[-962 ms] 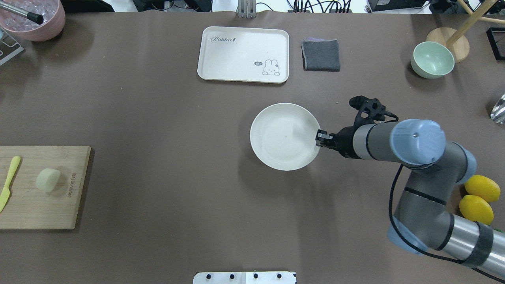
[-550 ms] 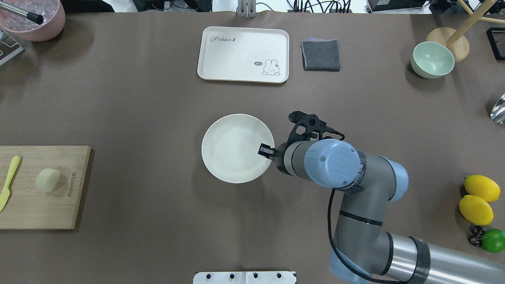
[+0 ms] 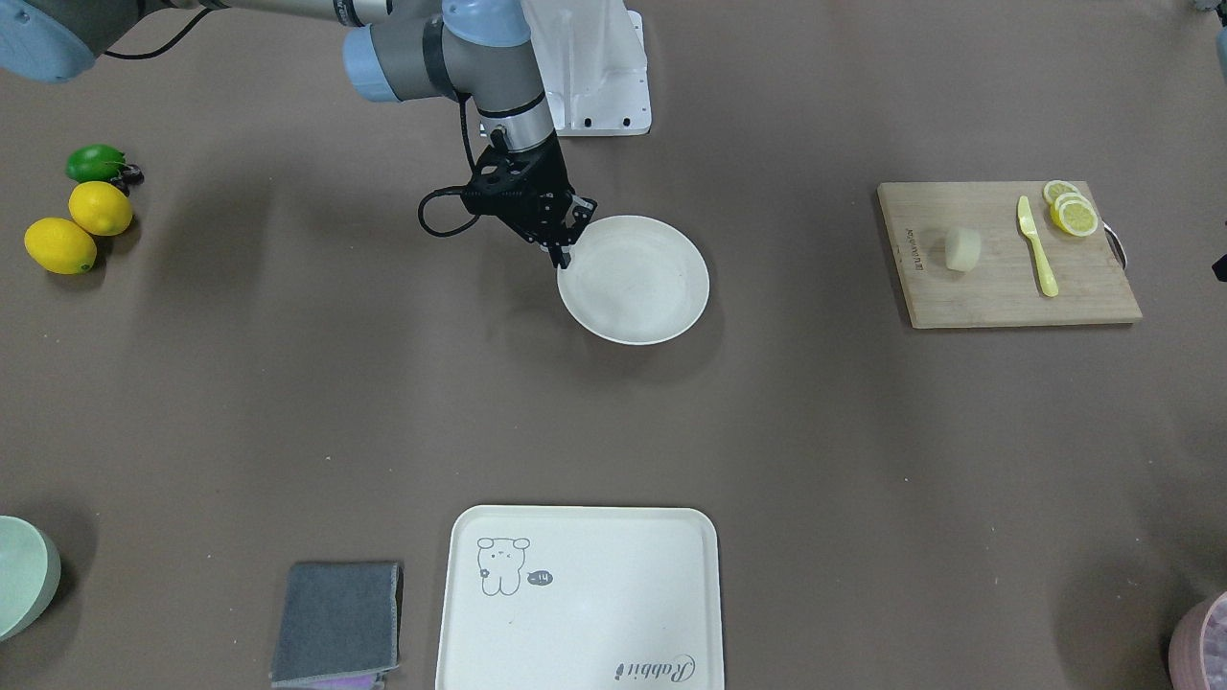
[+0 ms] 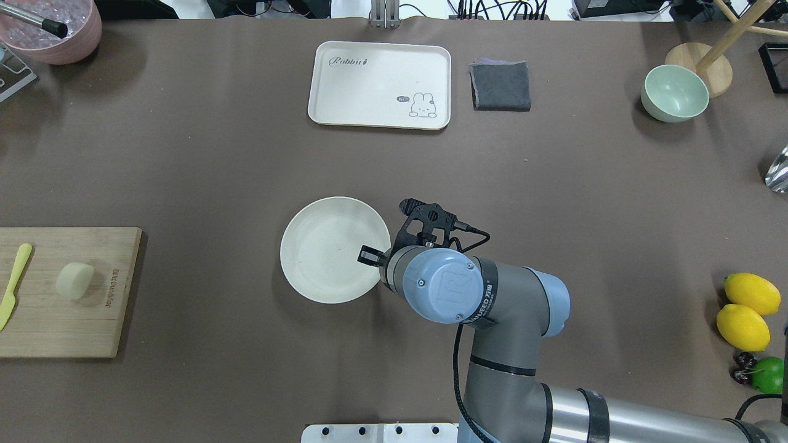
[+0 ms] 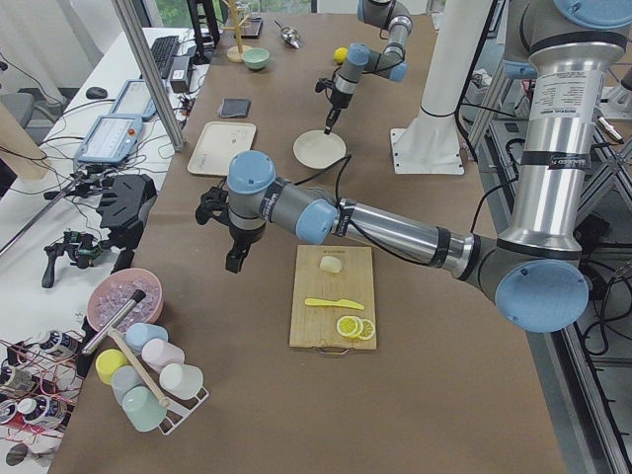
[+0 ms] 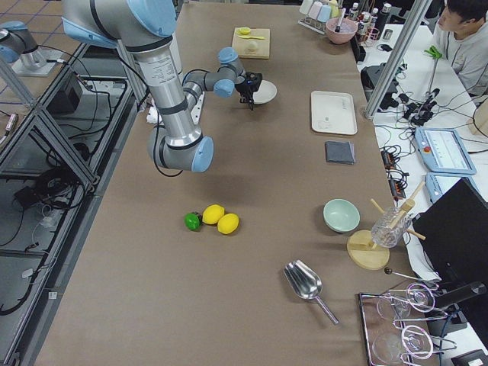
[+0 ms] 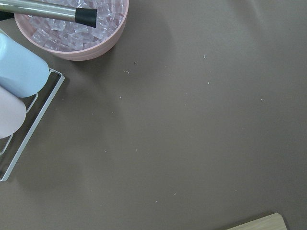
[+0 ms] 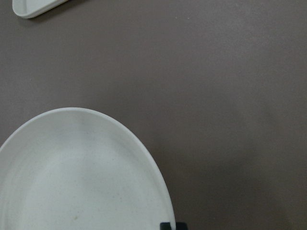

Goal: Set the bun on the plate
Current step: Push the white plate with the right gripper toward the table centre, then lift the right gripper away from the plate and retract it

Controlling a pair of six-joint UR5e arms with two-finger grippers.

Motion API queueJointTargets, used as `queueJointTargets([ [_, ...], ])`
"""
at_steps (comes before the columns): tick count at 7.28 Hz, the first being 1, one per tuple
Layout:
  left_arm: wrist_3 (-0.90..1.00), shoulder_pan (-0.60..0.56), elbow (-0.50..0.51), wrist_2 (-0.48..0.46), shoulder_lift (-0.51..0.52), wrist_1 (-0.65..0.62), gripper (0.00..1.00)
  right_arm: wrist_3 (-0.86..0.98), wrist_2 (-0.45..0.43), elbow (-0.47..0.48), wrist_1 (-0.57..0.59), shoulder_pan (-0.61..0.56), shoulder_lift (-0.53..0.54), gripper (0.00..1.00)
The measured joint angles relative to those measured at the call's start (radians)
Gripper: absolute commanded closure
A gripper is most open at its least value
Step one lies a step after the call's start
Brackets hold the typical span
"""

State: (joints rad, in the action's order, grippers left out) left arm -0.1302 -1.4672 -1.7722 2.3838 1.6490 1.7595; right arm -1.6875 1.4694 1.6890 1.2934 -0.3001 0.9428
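The bun, a small pale stubby cylinder, sits on the wooden cutting board at the table's left edge; it also shows in the front-facing view. The round cream plate is held just above the middle of the table, empty. My right gripper is shut on the plate's right rim, and in the front-facing view the right gripper pinches the plate at its edge. My left gripper shows only in the exterior left view, hovering beyond the board's far end; I cannot tell its state.
A rabbit tray, a grey cloth and a green bowl stand at the back. Lemons lie at the right. A pink bowl of ice is back left. A yellow knife and lemon slices share the board.
My right gripper has carried the plate leftward and a little toward the robot, from right of centre to just left of centre. The bun has not moved.
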Motion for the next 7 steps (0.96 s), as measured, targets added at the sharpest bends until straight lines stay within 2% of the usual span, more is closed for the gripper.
queueJointTargets([
  [2,-0.01,0.007,0.001,0.0,0.003,0.0,0.02,0.019,-0.017,-0.013,0.002,-0.008,-0.012,0.0],
  [3,-0.029,0.015,0.001,0.0,0.003,0.003,0.02,0.047,0.003,-0.001,0.012,-0.041,-0.013,0.0],
  [5,-0.134,0.063,0.0,0.0,-0.016,0.065,0.02,0.163,0.177,0.073,0.111,-0.196,-0.001,0.0],
  [7,-0.366,0.175,0.001,-0.005,-0.083,0.243,0.04,0.372,0.392,0.143,0.195,-0.402,0.071,0.0],
])
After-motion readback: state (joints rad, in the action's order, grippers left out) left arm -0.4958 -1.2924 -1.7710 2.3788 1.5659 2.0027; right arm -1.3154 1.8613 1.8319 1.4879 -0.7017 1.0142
